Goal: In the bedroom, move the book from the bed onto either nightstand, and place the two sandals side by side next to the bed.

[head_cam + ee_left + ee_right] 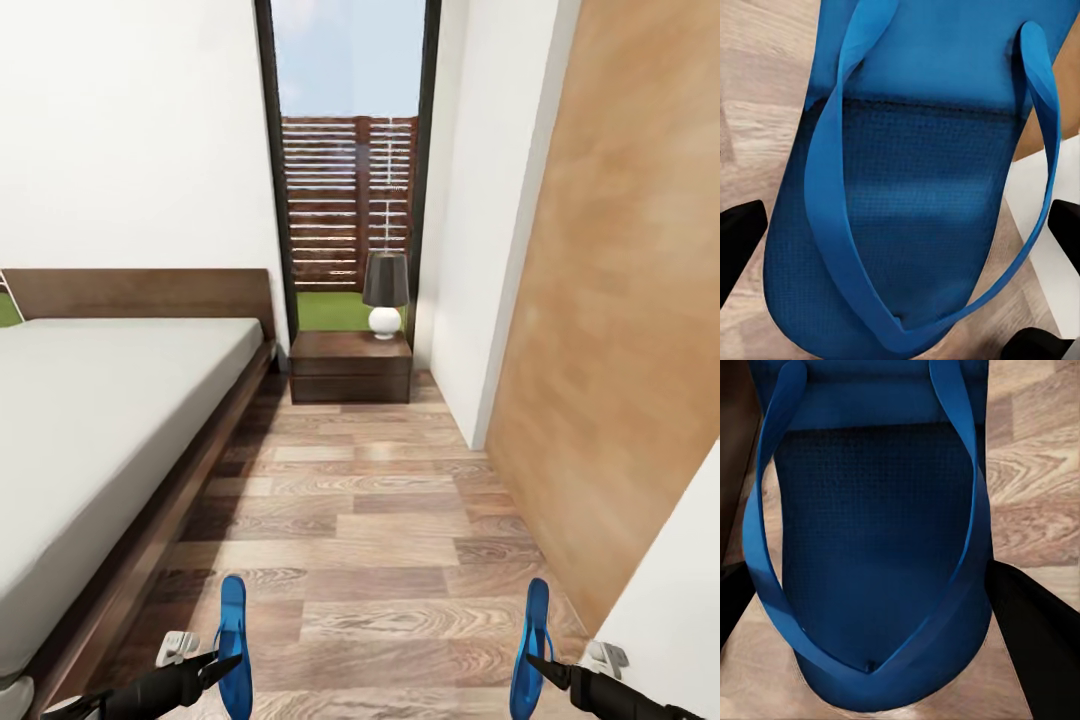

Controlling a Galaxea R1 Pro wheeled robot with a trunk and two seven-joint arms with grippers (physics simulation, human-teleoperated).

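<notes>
I hold the two sandals, both bright blue flip-flops, low over the plank floor. My left gripper [228,668] is shut on the left sandal [233,640], close to the bed's dark frame. My right gripper [534,662] is shut on the right sandal [531,645]. Both sandals stand on edge, toes pointing down. In the left wrist view the sandal [915,195] spans the gap between the black fingers [739,240]. In the right wrist view the other sandal [870,547] does the same. The bed [100,420] stretches along the left. The nightstand [350,362] stands at the far end beside the headboard. The book is out of view.
A dark-shaded lamp with a round white base [385,290] takes the nightstand's right side. A tall dark-framed window [350,150] rises behind it. A white wall corner [480,300] and a brown wooden door [620,320] close the right side. A strip of wood floor [380,520] runs between bed and wall.
</notes>
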